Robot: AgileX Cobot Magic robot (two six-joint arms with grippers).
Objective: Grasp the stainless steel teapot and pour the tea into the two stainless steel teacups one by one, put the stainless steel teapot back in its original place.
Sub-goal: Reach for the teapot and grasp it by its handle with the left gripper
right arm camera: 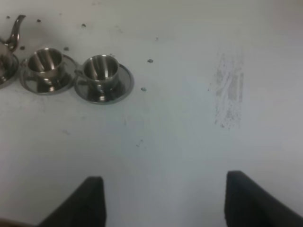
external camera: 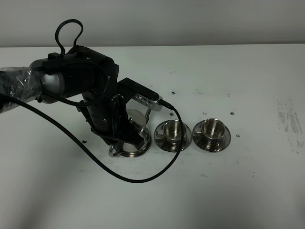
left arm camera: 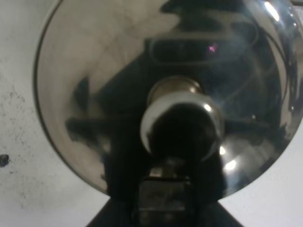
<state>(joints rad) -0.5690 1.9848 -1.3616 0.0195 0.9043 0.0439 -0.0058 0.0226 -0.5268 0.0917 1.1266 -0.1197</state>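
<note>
The left jaws apparently pinched the squat shiny steel teapot (left arm camera: pixel 94 85) by its slippery handle (external camera: pixel 114 151); right jaws were open.

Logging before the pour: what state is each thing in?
stainless steel teapot: lid on, upright on its dish.
teacup next to teapot: upright on saucer, no tea visible.
outer teacup: upright on saucer, no tea visible.
left gripper: jaws shut on the teapot.
right gripper: jaws open, holding nothing.
</note>
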